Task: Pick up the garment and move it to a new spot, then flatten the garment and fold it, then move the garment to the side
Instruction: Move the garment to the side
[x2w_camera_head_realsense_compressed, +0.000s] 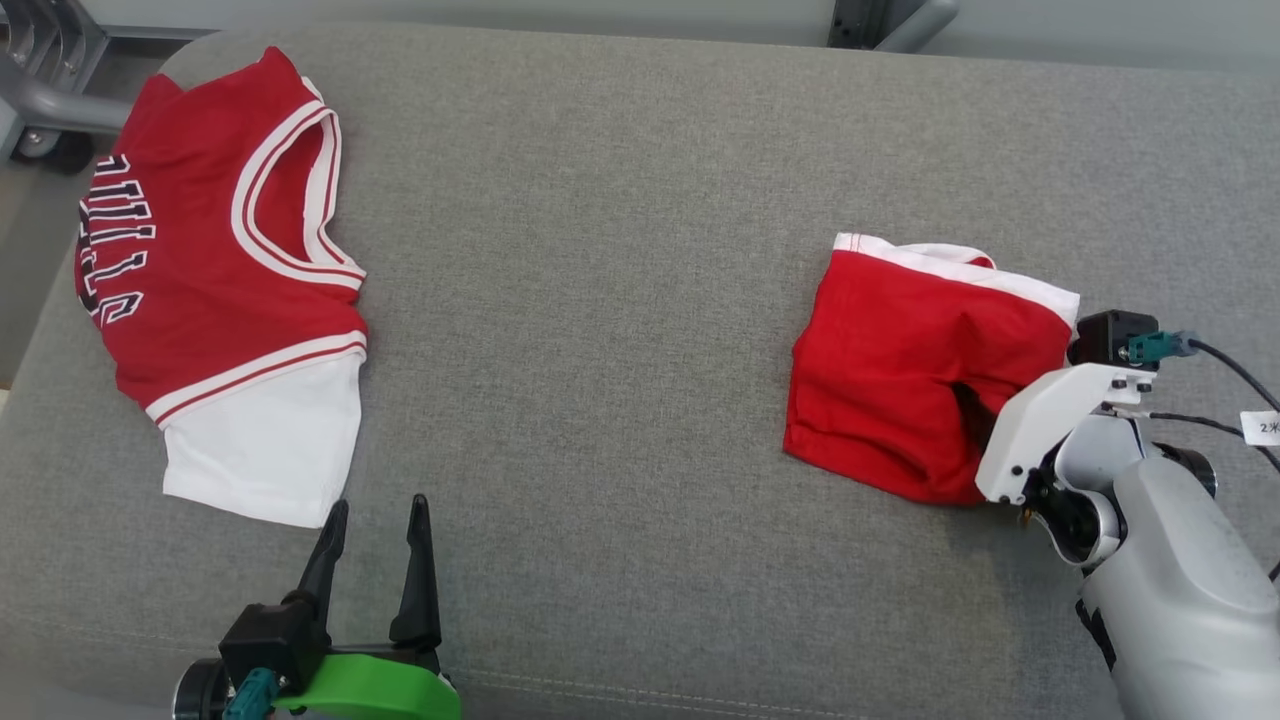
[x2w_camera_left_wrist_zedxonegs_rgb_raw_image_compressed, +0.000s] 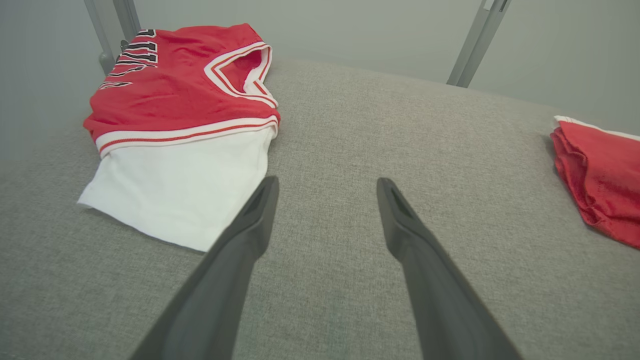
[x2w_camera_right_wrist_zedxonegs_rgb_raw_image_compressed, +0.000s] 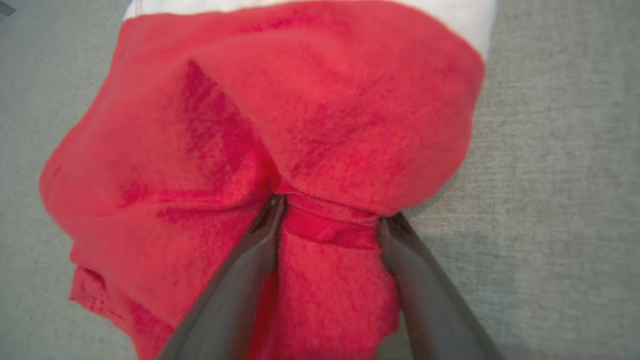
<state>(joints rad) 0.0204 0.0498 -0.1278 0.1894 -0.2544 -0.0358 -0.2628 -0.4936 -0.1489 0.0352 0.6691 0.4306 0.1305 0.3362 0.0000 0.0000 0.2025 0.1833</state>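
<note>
The garment (x2w_camera_head_realsense_compressed: 900, 370) is a small red piece with a white band along its far edge, lying bunched on the right of the grey cushion (x2w_camera_head_realsense_compressed: 620, 300). My right gripper (x2w_camera_head_realsense_compressed: 975, 400) is pushed into its near right corner. In the right wrist view the right gripper (x2w_camera_right_wrist_zedxonegs_rgb_raw_image_compressed: 330, 217) stands open, its dark fingers (x2w_camera_right_wrist_zedxonegs_rgb_raw_image_compressed: 250, 270) wide apart with a raised fold of the red garment (x2w_camera_right_wrist_zedxonegs_rgb_raw_image_compressed: 300, 125) between them. My left gripper (x2w_camera_head_realsense_compressed: 378, 510) rests open at the lower left, apart from the cloth. In the left wrist view the left gripper (x2w_camera_left_wrist_zedxonegs_rgb_raw_image_compressed: 327, 185) holds nothing, and the garment (x2w_camera_left_wrist_zedxonegs_rgb_raw_image_compressed: 605, 170) shows at the right edge.
A red and white basketball jersey (x2w_camera_head_realsense_compressed: 220, 260) with black lettering lies at the cushion's far left, its white hem (x2w_camera_left_wrist_zedxonegs_rgb_raw_image_compressed: 180, 190) just ahead of my left fingers. A grey metal frame (x2w_camera_head_realsense_compressed: 40, 90) stands beyond the left corner. Cables (x2w_camera_head_realsense_compressed: 1230, 370) trail off my right wrist.
</note>
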